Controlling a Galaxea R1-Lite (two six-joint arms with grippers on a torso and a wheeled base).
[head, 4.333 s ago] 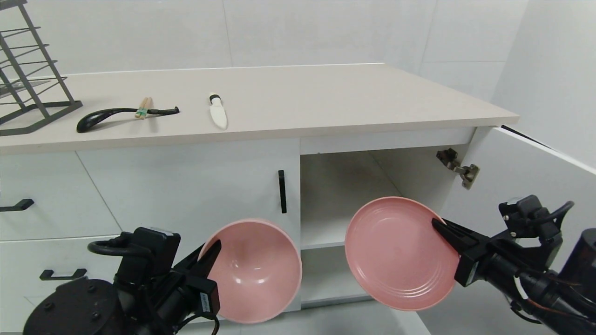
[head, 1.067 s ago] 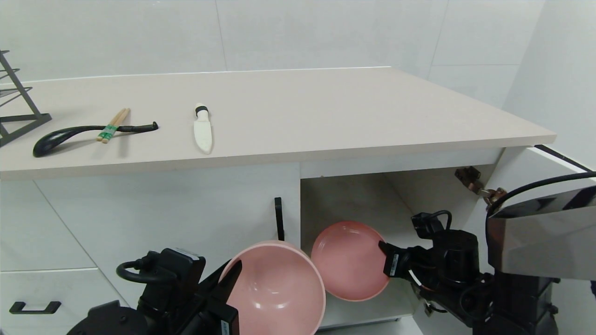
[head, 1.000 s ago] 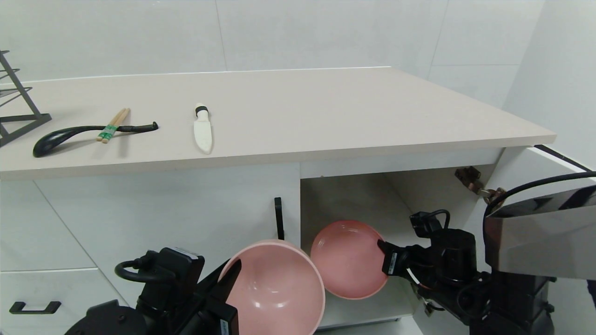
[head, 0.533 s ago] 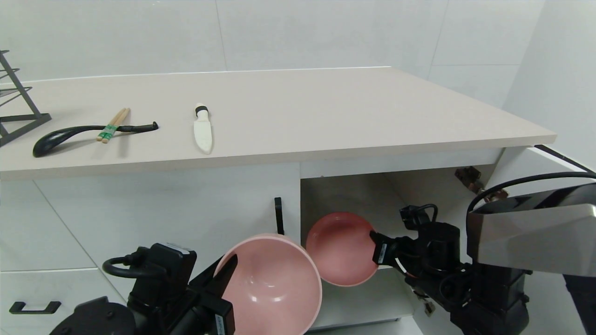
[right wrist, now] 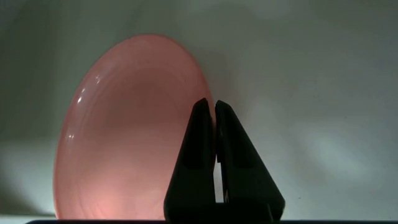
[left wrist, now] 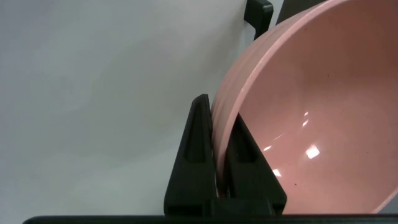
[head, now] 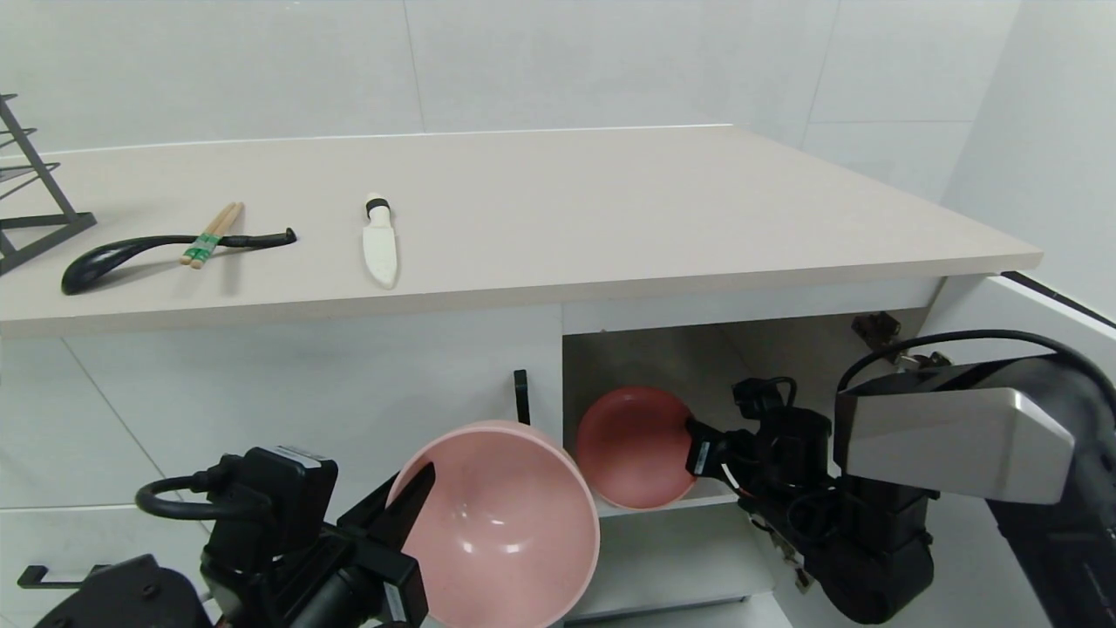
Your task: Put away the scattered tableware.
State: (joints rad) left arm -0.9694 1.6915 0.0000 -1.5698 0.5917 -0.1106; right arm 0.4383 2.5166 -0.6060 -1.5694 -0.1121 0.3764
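My right gripper [head: 695,442] is shut on the rim of a pink plate [head: 632,447], holding it on edge inside the open cabinet [head: 663,353] just above the inner shelf [head: 706,495]. In the right wrist view the pink plate [right wrist: 134,124] stands against the cabinet's dim back wall with the gripper [right wrist: 214,115] clamped on its edge. My left gripper [head: 417,488] is shut on the rim of a pink bowl [head: 501,528], held low in front of the closed cabinet door. The left wrist view shows the bowl [left wrist: 305,106] pinched at its rim by the gripper [left wrist: 217,118].
On the counter [head: 610,209] lie a black ladle [head: 131,253], wooden chopsticks [head: 209,234] and a white knife [head: 379,244]. A black wire rack [head: 30,187] stands at the far left. The cabinet door [head: 1029,305] hangs open at the right. A black door handle [head: 521,397] sits beside the opening.
The right gripper has carried the plate forward and deeper into the cabinet, above the shelf. The left gripper with the bowl has drifted slightly left and up.
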